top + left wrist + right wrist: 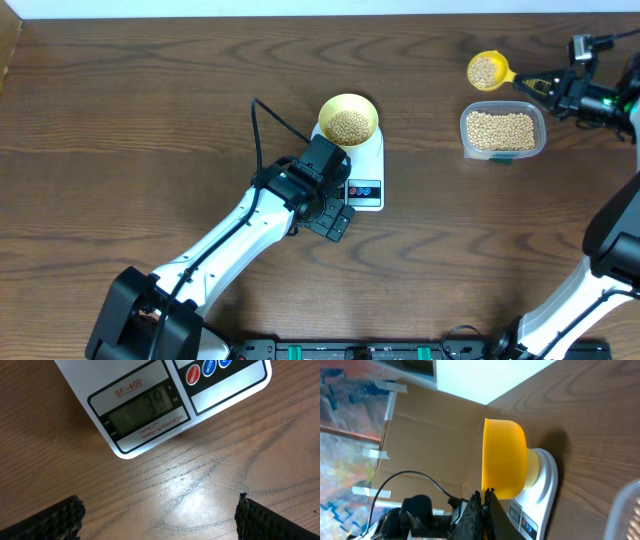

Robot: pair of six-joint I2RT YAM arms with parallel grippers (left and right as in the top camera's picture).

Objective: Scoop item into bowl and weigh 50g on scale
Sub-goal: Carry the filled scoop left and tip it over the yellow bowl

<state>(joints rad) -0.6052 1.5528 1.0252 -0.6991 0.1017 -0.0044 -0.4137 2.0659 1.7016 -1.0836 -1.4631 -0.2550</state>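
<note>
nearest, the left claw (160,522) hangs wide apart and empty just over the desk (60,460), seemingly so its camera can read the scale (150,390), whose long axis runs near to far with the display end pointing at that claw. the bowl (323,112) sits on the scale's far end with the beans (348,126) heaped inside, so their weight registers. farthest, by the tub (541,142), the right claw (540,86) is clamped on the handle of the scoop (512,77), holding it level and loaded, cup pointing left towards the bowl.
</note>
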